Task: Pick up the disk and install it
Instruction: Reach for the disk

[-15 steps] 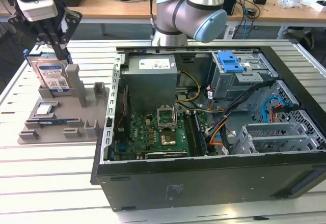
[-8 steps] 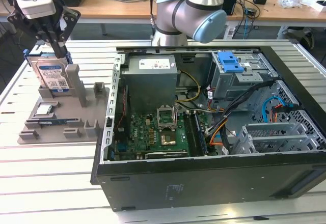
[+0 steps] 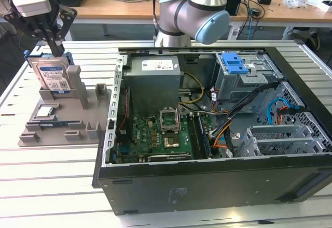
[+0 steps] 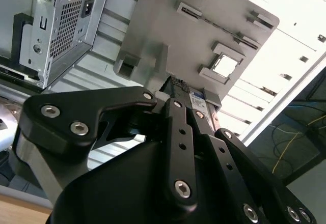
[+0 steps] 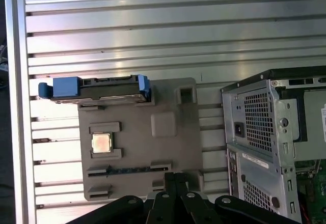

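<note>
A slatted metal table is seen beneath everything. An open computer case is laid on it toward the exterior view's right, with its boards exposed. A grey holder is set just beside the case, on the exterior view's left. The claw is held above the holder, fingers drawn together, with nothing gripped. The disk is stood on edge in the holder's far slot, clipped in its blue frame. A small square chip is seated in the holder near the disk.
</note>
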Action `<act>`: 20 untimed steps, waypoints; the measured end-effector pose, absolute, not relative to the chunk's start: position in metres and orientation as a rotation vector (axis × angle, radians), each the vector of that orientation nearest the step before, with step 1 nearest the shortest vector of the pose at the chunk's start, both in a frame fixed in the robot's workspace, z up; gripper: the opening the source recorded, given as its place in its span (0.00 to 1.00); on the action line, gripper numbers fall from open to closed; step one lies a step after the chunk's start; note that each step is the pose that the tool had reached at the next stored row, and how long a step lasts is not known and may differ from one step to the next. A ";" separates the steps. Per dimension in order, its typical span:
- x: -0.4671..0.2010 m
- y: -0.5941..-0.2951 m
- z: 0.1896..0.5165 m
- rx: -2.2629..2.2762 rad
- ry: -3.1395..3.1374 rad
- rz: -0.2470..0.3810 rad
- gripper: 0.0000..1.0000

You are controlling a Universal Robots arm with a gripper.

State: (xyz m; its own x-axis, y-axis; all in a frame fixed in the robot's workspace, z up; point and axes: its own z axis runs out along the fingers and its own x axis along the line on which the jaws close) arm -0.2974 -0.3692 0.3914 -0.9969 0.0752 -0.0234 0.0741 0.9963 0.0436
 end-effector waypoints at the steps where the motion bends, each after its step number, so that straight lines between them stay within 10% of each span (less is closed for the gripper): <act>1: -0.298 -0.369 0.391 0.117 3.114 0.066 0.11; 20: -0.339 -0.338 0.389 0.116 3.114 0.065 0.11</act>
